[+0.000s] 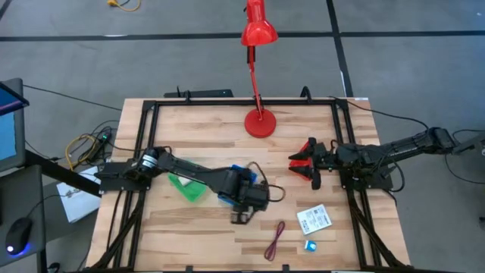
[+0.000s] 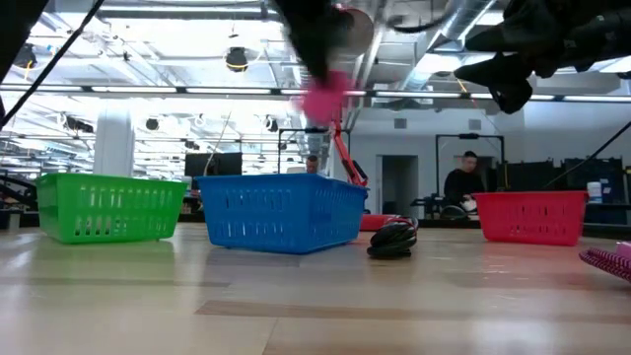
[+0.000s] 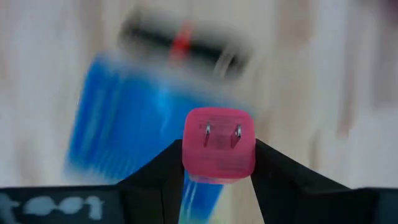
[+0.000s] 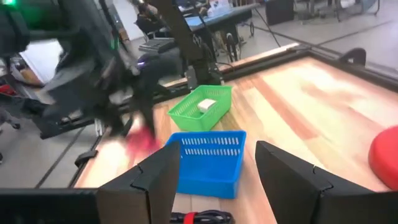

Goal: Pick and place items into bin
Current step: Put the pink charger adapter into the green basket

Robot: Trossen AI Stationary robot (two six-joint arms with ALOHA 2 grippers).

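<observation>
The small plastic cube [image 3: 218,146] with two metal prongs is pink, the slotted plastic baskets are blue [image 2: 281,211], green [image 2: 108,206] and red [image 2: 532,216], the tall desk lamp [image 1: 258,34] is red, and the wooden table [image 1: 204,231] is light brown.

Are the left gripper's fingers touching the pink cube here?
Touching. In the left wrist view, the two dark fingers press against opposite sides of the pink cube, holding it above the blue basket.

High view straight down over table [image 1: 189,227]; low view level at tabletop; both share blue basket [image 2: 281,212].
</observation>
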